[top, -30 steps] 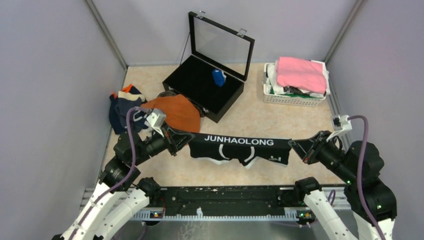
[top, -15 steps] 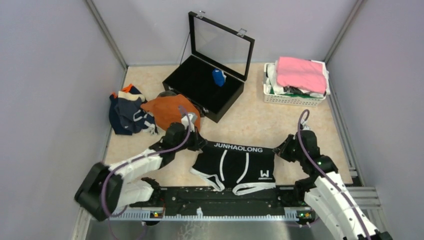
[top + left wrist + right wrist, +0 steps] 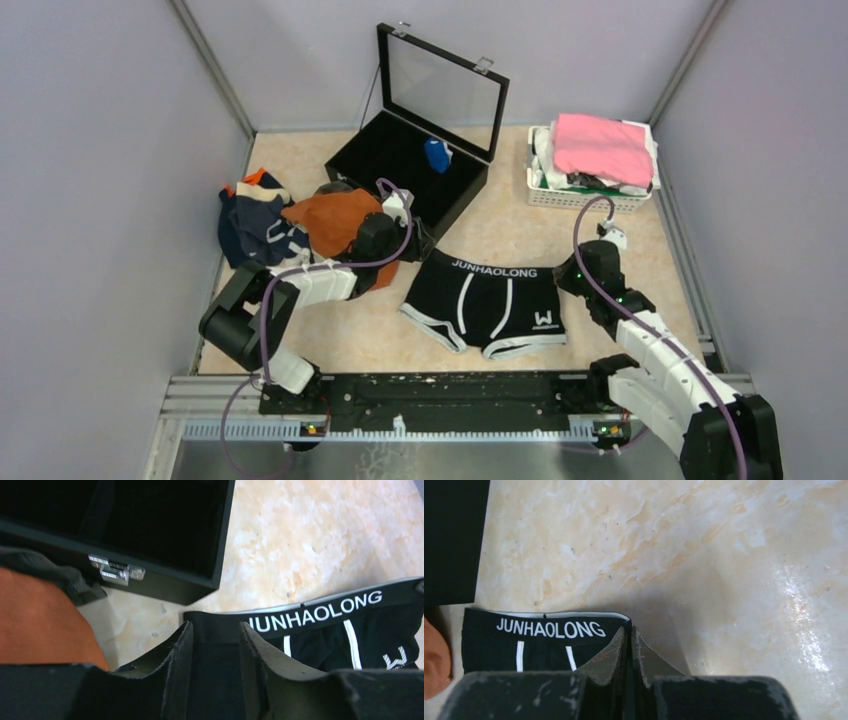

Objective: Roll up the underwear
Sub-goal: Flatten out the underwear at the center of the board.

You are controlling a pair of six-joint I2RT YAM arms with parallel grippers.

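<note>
Black boxer briefs (image 3: pixel 487 303) lie flat, soft and light; best held at the waistband (image 3: pixel 549 628) ends. Over its left corner the left gripper (image 3: pixel 216 628) stands parted; the right gripper (image 3: pixel 628 632) pinches the right corner.

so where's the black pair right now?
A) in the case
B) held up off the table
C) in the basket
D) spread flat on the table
D: the black briefs lie spread on the table, left gripper and right gripper at the waistband ends.

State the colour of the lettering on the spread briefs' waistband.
White lettering on a black waistband; left wrist view shows it best.
</note>
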